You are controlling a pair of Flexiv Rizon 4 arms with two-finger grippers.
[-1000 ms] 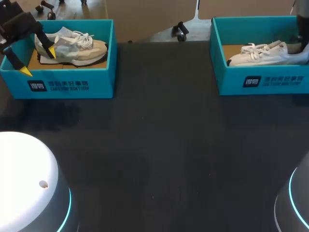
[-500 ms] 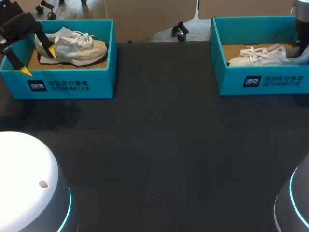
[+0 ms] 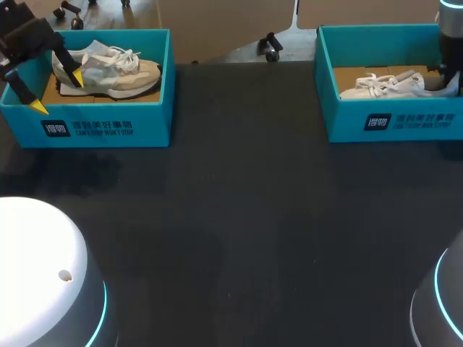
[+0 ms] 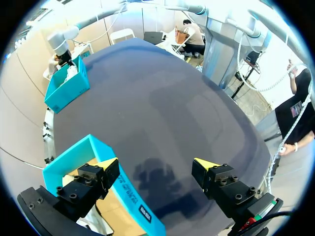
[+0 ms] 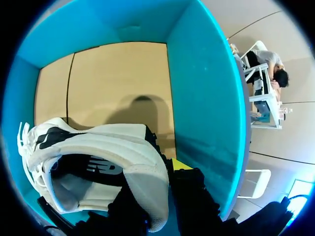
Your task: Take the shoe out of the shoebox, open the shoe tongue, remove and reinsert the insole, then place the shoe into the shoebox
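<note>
The right teal cardboard shoebox [image 3: 340, 119] holds a white lace-up sneaker [image 3: 387, 85], heel clamped by the right gripper [image 5: 157, 179]. The left teal shoebox [image 3: 148, 116] holds a beige sneaker [image 3: 119, 70] (left gripper [image 3: 56, 92] spread wide).

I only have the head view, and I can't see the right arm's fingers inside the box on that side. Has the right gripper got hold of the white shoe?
Observer: Yes. The right wrist view shows the right gripper shut on the white shoe, with the heel clamped between its fingers.
Operator: Where exactly do the fingers sit on the heel?
Observer: One finger is on the outside of the heel, between the shoe and the box wall, and its yellow tip is showing. The other is on the heel's inner side, by the shoe's opening, and its tip is hidden.
</note>
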